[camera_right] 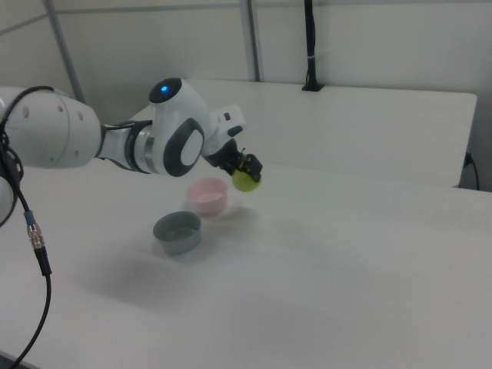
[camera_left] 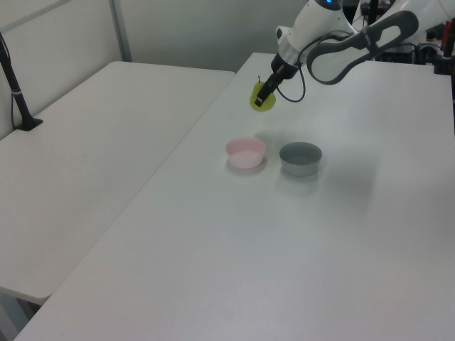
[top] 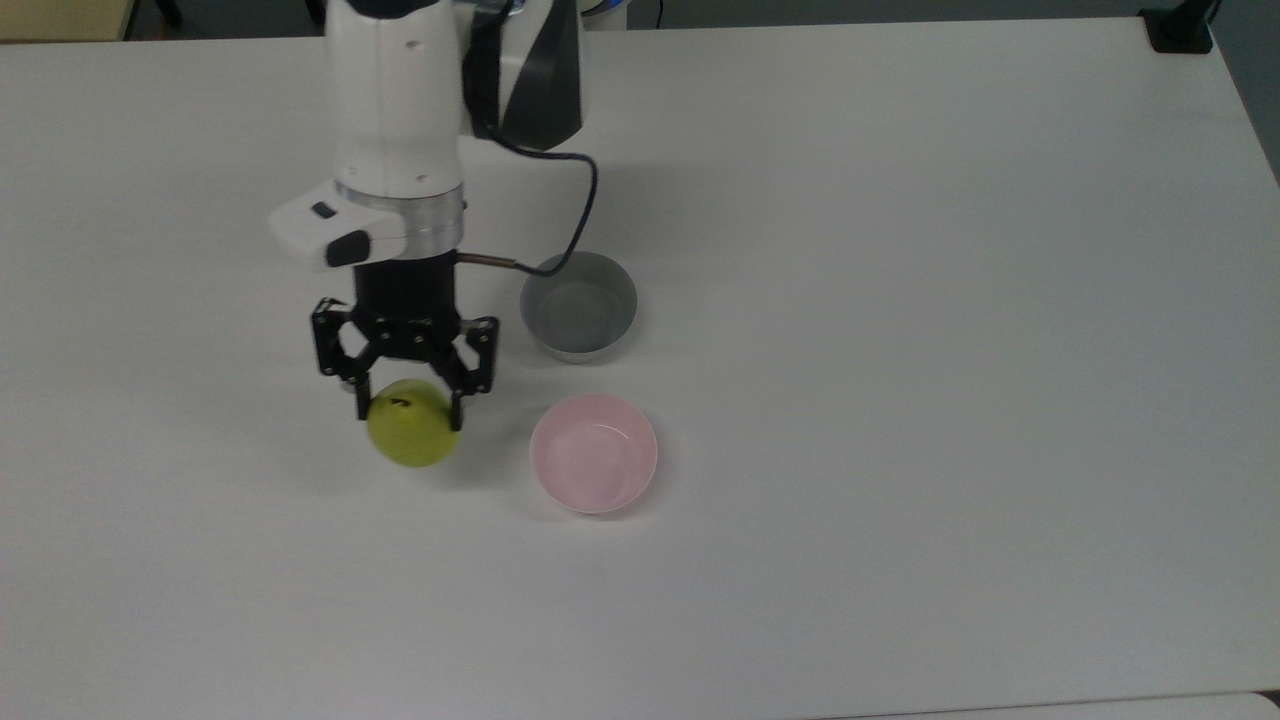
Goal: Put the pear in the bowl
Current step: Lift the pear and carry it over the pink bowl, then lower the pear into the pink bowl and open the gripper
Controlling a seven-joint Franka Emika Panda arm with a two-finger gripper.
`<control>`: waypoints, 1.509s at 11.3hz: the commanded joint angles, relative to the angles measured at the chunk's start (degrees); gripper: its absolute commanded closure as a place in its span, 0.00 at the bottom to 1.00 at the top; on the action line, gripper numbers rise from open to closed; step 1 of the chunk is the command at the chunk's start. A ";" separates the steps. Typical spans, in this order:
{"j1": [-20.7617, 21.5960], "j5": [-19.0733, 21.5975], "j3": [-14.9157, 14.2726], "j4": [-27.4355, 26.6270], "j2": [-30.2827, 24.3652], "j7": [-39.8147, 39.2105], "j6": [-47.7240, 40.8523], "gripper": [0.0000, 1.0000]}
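Observation:
My gripper (top: 408, 408) is shut on the yellow-green pear (top: 414, 430) and holds it in the air above the white table (top: 900, 300). The left view shows the pear (camera_left: 262, 97) well above the surface, and the right view has the pear (camera_right: 246, 180) hanging at my gripper (camera_right: 244, 171). The pale pink bowl (top: 593, 465) sits to the top view's right of the pear, empty. It also shows as the pink bowl (camera_left: 246, 151) in the left view and the pink bowl (camera_right: 207, 197) in the right view.
A deeper grey bowl (top: 579, 318) stands just beyond the pink one in the top view, seen too as the grey bowl (camera_left: 300, 158) and the grey bowl (camera_right: 177, 231). A black cable (top: 570, 230) loops from my wrist over it. A second table (camera_left: 92, 128) adjoins.

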 commanded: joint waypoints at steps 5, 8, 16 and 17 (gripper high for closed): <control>8.72 -0.19 -0.41 -5.05 -2.40 10.24 0.82 0.36; 8.81 -0.37 -0.41 -3.21 -0.20 10.33 1.08 0.35; 10.04 -0.19 -0.32 -1.97 3.41 10.42 5.57 0.26; 10.04 -0.19 -0.32 -1.88 3.41 10.42 5.57 0.24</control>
